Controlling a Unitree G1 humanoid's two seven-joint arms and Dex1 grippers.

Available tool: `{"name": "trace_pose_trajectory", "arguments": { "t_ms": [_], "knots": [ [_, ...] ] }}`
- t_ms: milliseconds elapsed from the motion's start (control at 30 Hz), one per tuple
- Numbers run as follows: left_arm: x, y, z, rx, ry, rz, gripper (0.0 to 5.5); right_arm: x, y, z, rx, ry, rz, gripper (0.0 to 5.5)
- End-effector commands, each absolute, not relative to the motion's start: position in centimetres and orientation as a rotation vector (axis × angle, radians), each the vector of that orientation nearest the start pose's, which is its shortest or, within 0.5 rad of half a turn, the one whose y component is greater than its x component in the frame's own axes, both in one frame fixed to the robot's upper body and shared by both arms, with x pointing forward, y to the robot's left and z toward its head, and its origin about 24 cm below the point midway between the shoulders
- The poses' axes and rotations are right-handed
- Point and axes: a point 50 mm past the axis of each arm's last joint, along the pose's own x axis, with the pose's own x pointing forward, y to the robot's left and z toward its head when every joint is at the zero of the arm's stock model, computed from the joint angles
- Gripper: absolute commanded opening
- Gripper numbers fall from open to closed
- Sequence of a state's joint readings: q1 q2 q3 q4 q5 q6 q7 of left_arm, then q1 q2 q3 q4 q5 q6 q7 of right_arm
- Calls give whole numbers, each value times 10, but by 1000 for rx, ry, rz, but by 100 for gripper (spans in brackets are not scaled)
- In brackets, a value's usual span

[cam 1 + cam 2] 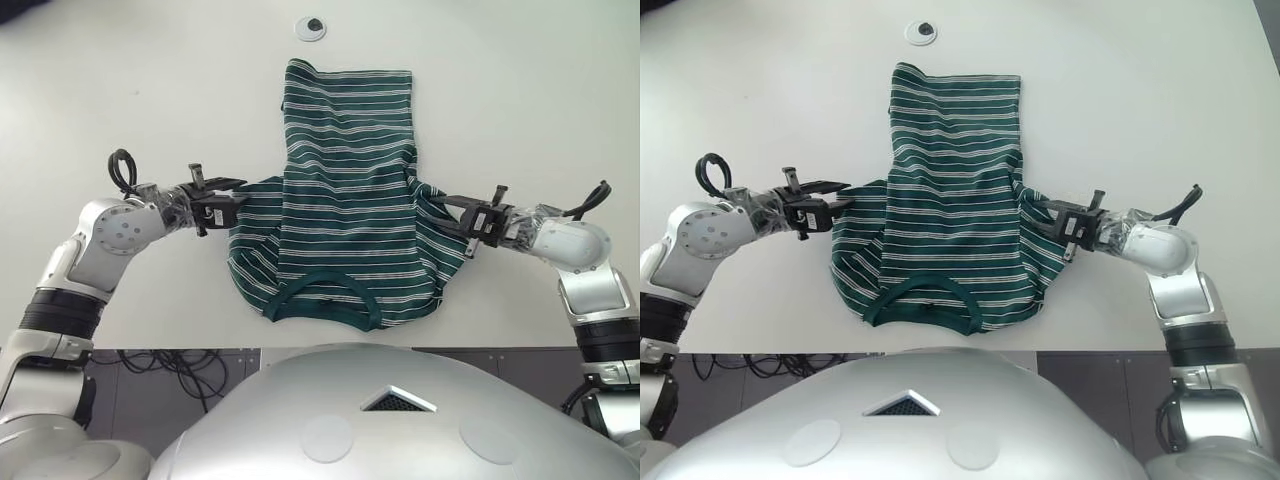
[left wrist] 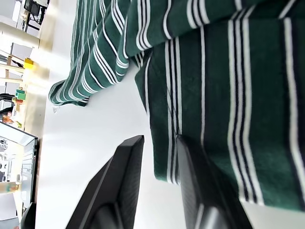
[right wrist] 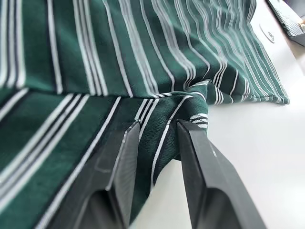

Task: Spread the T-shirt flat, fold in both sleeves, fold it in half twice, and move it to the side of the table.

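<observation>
Fingers [image 2: 125, 176] of my left gripper [image 1: 240, 191] stand a narrow gap apart at the outer edge of the left sleeve [image 1: 255, 240]. The striped hem of that sleeve lies in the gap, with bare white table [image 1: 530, 90] showing beside it, so I am not clamped on the cloth.

Between my two arms the green, white-striped T-shirt [image 1: 345, 190] lies on the table. Its collar [image 1: 325, 285] is nearest to me and its bottom edge [image 1: 350, 72] is farthest away. The body is fairly smooth, but both sleeves are bunched in against its sides. Beyond the far edge of the shirt, apart from it, a small round disc [image 1: 312, 28] sits on the table.

My right gripper [image 1: 447, 207] is at the edge of the right sleeve [image 1: 440, 240], where the cloth is rumpled. Its fingers [image 3: 121, 167] are likewise slightly parted, with a raised fold of the sleeve between them. I cannot tell whether they press on it.
</observation>
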State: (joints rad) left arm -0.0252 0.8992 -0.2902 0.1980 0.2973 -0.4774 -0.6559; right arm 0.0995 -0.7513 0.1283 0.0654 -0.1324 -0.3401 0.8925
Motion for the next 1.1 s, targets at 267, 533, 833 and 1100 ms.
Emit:
{"name": "trace_pose_trajectory", "arguments": {
  "t_ms": [267, 533, 833, 1100],
  "knots": [
    [137, 308, 60, 1219, 867, -1233, 121, 145, -274, 19, -867, 701, 1269, 141],
    [141, 283, 84, 1218, 707, -1215, 121, 146, -253, 36, -754, 538, 1245, 141],
    [177, 264, 138, 1283, 429, -1129, 121, 174, -246, 81, -723, 307, 1157, 141],
    [254, 220, 133, 1026, 98, -981, 121, 227, -215, 99, -647, 62, 1023, 141]
  ]
}}
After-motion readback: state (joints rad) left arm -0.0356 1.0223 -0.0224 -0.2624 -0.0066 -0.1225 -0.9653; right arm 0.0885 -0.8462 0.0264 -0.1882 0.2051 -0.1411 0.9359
